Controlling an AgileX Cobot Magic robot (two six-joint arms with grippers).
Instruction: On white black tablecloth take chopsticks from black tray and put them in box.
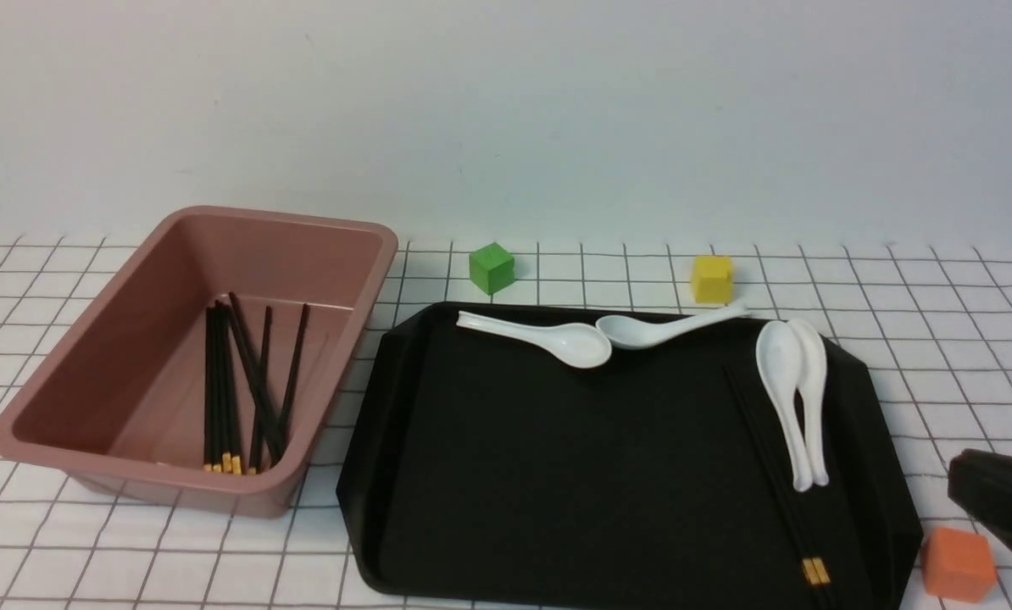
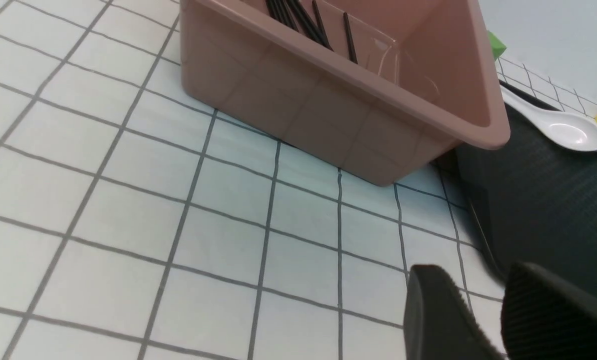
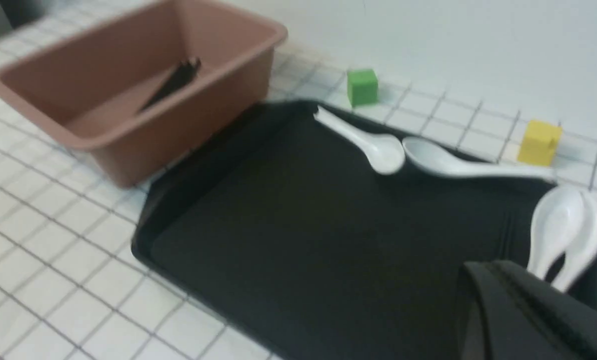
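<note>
The pinkish-brown box (image 1: 91,373) stands on the checked tablecloth (image 1: 938,339) at the left, with several black chopsticks (image 1: 235,398) lying in it. The black tray (image 1: 557,474) lies to its right. Two more chopsticks (image 1: 773,474) lie side by side on the tray's right part, gold bands toward the near edge. My right gripper (image 1: 959,487) is shut and empty, high above the tray's right edge; in the right wrist view it (image 3: 483,272) hangs over the tray. My left gripper (image 2: 473,280) is open and empty above the cloth, near the tray's corner (image 2: 538,210) and the box (image 2: 328,115).
Several white soup spoons lie on the tray: two along its far edge (image 1: 557,339), two together at the right (image 1: 798,398). A green cube (image 1: 492,268) and a yellow cube (image 1: 712,278) stand behind the tray. An orange cube (image 1: 958,563) sits by the right gripper.
</note>
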